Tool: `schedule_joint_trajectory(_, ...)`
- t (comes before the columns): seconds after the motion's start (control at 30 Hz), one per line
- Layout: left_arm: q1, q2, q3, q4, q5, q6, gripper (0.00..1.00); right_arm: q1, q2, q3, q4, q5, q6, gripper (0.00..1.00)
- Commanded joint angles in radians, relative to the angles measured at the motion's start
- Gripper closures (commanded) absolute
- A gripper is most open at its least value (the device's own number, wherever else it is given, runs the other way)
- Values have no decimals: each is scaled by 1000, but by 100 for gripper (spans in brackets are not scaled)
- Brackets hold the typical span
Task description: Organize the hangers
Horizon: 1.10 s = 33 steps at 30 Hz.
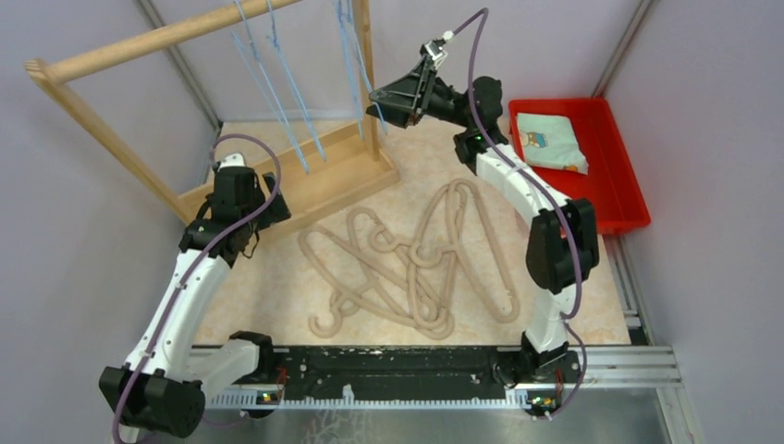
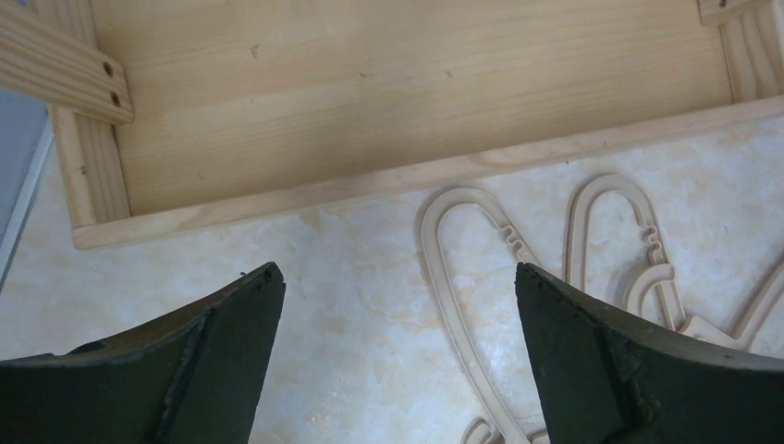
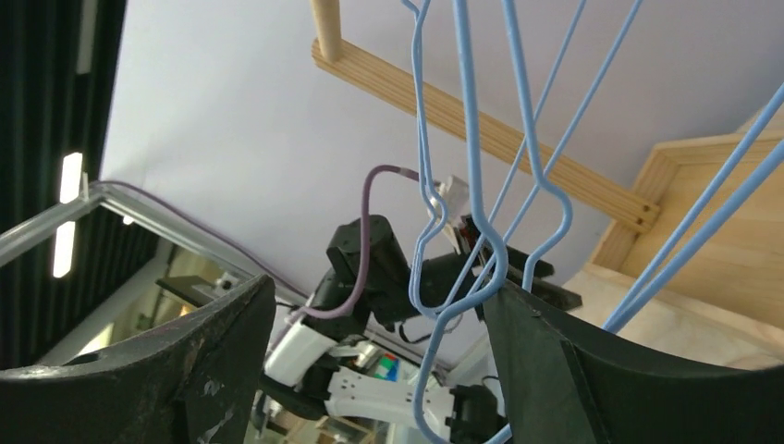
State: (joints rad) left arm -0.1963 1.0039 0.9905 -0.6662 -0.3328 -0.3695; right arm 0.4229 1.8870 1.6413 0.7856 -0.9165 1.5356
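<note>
Several beige rounded hangers point(image 1: 416, 264) lie tangled flat on the table's middle; parts of two show in the left wrist view point(image 2: 450, 277). Several light-blue wire hangers point(image 1: 277, 88) hang from the wooden rack's rail, some by its right post point(image 1: 356, 65). My left gripper point(image 1: 238, 217) is open and empty point(image 2: 398, 282), well above the table beside the rack's base, left of the beige pile. My right gripper point(image 1: 381, 106) is raised at the right post, open point(image 3: 379, 291), with blue wire hangers point(image 3: 481, 213) hanging between its jaws and touching the right finger point(image 3: 555, 361).
The wooden rack point(image 1: 166, 37) stands at the back left; its base board point(image 2: 370, 92) lies just ahead of my left gripper. A red tray point(image 1: 618, 176) with a folded cloth point(image 1: 550, 141) sits at the back right. Walls close in both sides.
</note>
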Motion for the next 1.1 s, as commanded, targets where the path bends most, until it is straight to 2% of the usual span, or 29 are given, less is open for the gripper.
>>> schedule_joint_trajectory(0.0, 17, 19, 86, 22, -65, -3, 0, -42, -159, 22, -285, -54, -285, 17)
schedule_joint_trajectory(0.1, 22, 62, 168, 24, -106, 0, 0, -79, -213, 51, -544, -37, -482, 13)
schedule_joint_trajectory(0.23, 26, 143, 286, 40, -140, 5, 0, -119, -223, 192, -1050, 117, -862, 9)
schedule_joint_trajectory(0.3, 26, 188, 347, 48, -147, 10, 0, -122, -197, 274, -1224, 206, -1001, 8)
schedule_joint_trajectory(0.37, 26, 226, 400, 53, -160, 16, 0, -125, -169, 332, -1323, 281, -1083, 7)
schedule_joint_trajectory(0.6, 26, 308, 559, 133, -188, 51, 0, -125, -119, 412, -1419, 407, -1192, 6)
schedule_joint_trajectory(0.8, 26, 360, 674, 221, -286, 109, 5, -126, -196, 307, -1401, 441, -1214, 5)
schedule_joint_trajectory(1.07, 24, 281, 456, 605, -323, 192, 5, -128, -295, 216, -1435, 525, -1252, 5)
